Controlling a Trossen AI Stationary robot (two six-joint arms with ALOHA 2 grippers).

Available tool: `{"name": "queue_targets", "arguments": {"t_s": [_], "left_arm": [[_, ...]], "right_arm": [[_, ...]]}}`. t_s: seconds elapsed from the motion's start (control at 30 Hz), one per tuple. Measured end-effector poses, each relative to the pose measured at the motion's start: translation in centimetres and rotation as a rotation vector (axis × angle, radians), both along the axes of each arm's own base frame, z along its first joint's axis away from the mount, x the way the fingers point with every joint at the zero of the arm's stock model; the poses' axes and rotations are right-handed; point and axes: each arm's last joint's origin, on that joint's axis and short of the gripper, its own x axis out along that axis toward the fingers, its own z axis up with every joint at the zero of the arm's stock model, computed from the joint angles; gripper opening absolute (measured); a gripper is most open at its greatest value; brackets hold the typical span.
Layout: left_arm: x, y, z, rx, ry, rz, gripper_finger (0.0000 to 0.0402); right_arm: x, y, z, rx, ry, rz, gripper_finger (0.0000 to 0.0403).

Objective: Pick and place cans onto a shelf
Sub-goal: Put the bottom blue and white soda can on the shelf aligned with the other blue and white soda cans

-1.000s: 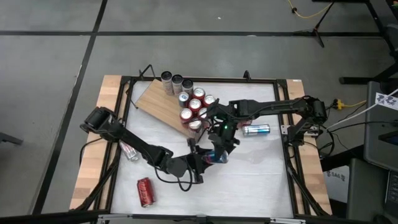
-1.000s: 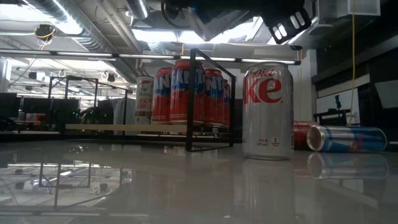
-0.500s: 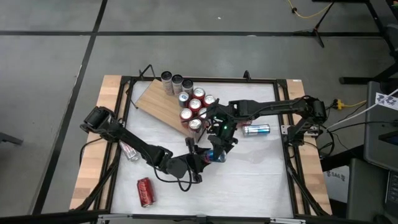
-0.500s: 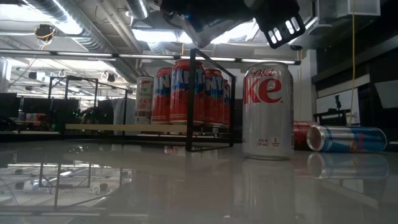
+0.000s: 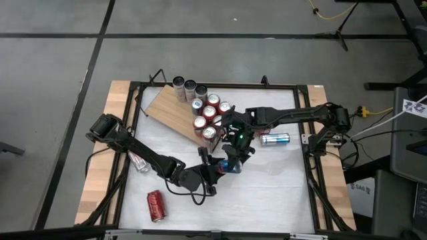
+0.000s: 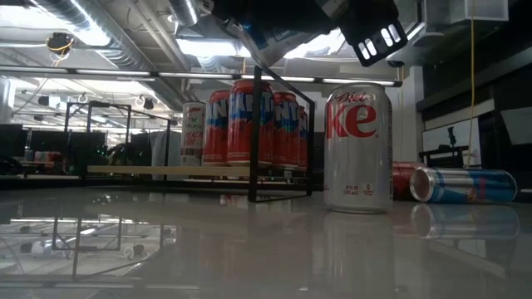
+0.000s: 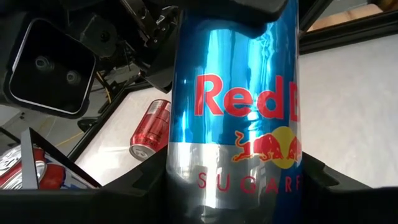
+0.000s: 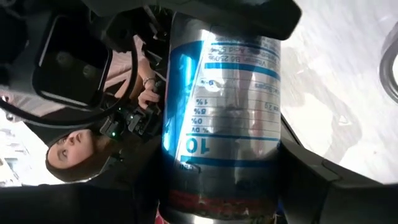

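I read "Red" and "SUGARF" on the blue-and-silver can (image 7: pixel 236 106). The silver can (image 6: pixel 357 148) on the desk shows "Diet" above "ke".

On the worktop (image 5: pixel 280 193), the shelf (image 5: pixel 170 112) lies toward the far left, with a cluster of upright cans (image 5: pixel 208 115) at its right end. Right of that cluster one can (image 5: pixel 275 139) lies on its side; another toppled can (image 5: pixel 156 205) lies near the front left. Both arms meet mid-worktop around a slim can (image 7: pixel 239 106).
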Motion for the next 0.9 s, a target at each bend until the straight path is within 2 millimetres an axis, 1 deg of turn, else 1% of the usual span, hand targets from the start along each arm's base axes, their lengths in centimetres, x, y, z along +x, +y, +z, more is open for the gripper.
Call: {"name": "queue_targets", "arguments": {"t_s": [0.2,0.43,0.53,0.6,0.7,0.9], "left_arm": [[0.0,0.0,-0.1,0.006,0.005,-0.003,0.0202],[0.0,-0.1,-0.3,0.010,0.024,-0.027,0.0202],[-0.1,-0.2,-0.3,0.012,0.029,-0.027,0.0202],[-0.2,-0.3,-0.4,0.013,0.033,-0.027,0.0202],[-0.3,-0.6,-0.4,0.017,0.029,-0.020,0.0202],[-0.4,-0.8,-0.3,0.018,0.027,-0.021,0.0202]], "right_arm": [[-0.1,0.4,-0.1,-0.009,0.017,-0.002,0.0245],[-0.1,1.6,-0.3,-0.060,0.036,-0.010,0.0294],[-0.1,1.6,-0.2,-0.018,0.033,0.021,0.0312],[-0.1,1.3,-0.1,0.015,0.030,0.035,0.0320],[-0.5,1.2,0.7,-0.057,-0.034,0.005,0.0326],[-2.7,0.9,4.3,-0.204,-0.224,-0.033,0.0328]]}}
